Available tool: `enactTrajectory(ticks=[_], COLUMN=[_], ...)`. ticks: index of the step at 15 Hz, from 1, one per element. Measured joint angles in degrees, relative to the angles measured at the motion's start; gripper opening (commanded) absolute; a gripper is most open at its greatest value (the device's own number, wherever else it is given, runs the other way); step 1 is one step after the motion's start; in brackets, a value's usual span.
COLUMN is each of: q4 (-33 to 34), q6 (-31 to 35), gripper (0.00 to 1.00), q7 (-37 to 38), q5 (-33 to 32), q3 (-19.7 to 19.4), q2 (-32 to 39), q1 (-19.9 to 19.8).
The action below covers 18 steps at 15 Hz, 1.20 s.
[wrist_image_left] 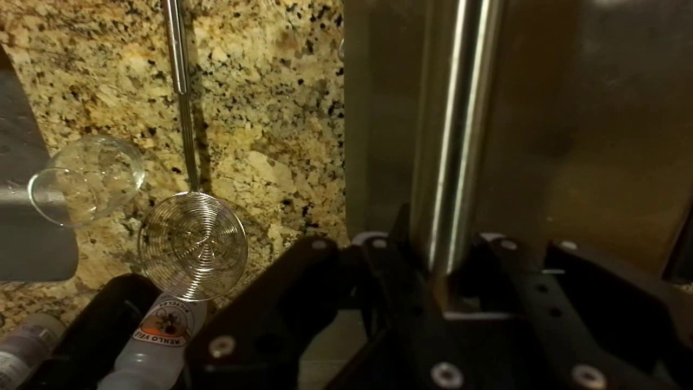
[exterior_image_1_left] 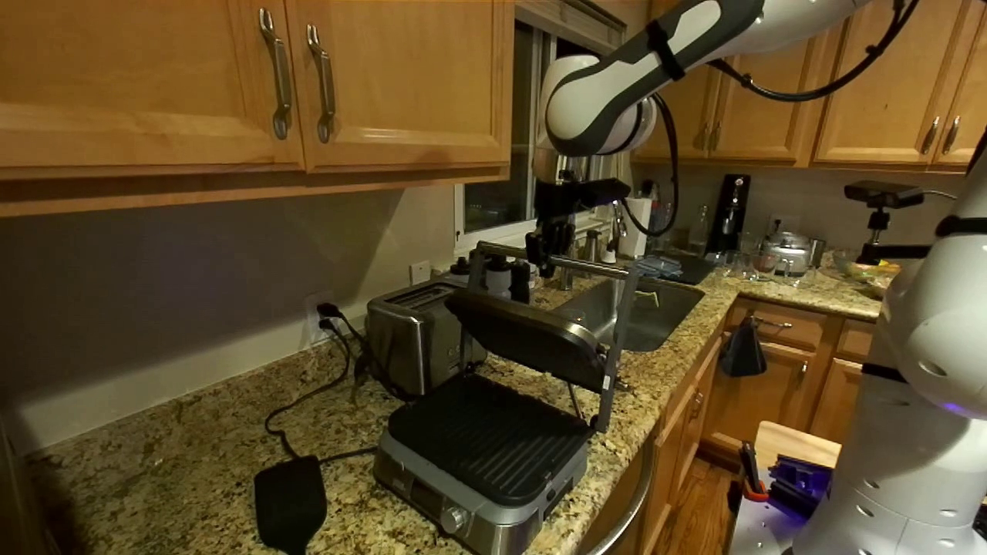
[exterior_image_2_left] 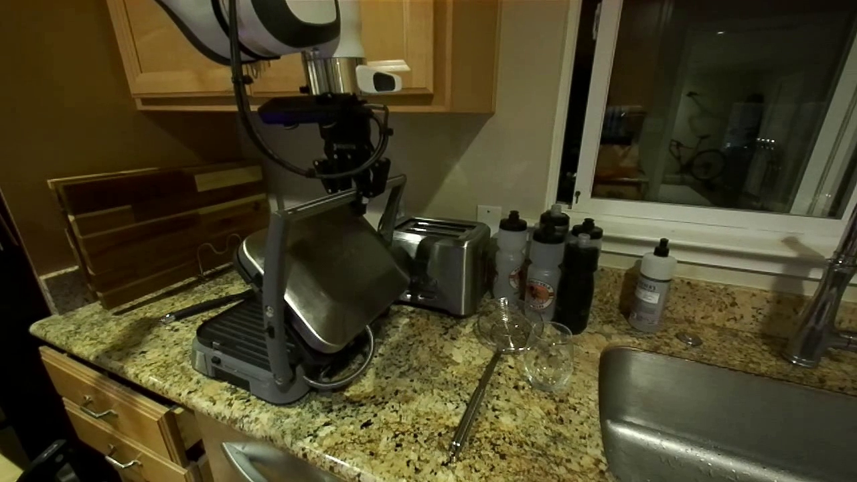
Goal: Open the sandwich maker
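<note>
Just beside the slotted toaster (exterior_image_2_left: pixel 450 274), a stainless-steel sandwich maker (exterior_image_1_left: pixel 493 439) with raised lid (exterior_image_2_left: pixel 341 274) and, clamped on its tubular handle bar (wrist_image_left: pixel 457 135), a black gripper (wrist_image_left: pixel 445 252). Probably heavy, stiff and slick to grip; best held near mid-bar and guided in an arc.

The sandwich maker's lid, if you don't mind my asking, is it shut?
No, the lid stands tilted up, exposing the ribbed lower plate.

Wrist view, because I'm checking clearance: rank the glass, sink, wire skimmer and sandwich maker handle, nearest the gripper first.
1. Sandwich maker handle, within the gripper.
2. Wire skimmer, picture-left of the gripper.
3. Glass, farther left.
4. Sink, at the picture's left edge.
</note>
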Motion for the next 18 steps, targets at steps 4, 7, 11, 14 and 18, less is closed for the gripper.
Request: enactTrajectory(ticks=[4, 7, 11, 14, 18], q4=[0.00, 0.10, 0.68, 1.43, 3.01], q6=[-0.04, 0.22, 0.96, 2.18, 2.77], gripper=[0.03, 0.03, 0.03, 0.03, 0.03], q7=[0.00, 0.00, -0.76, -2.50, -4.81], q5=[-0.01, -0.01, -0.01, -0.01, -0.01], q3=[-0.01, -0.36, -2.32, -4.07, -5.60], q2=[0.00, 0.30, 2.02, 4.42, 8.01], q1=[0.00, -0.11, -1.51, -2.97, -4.52])
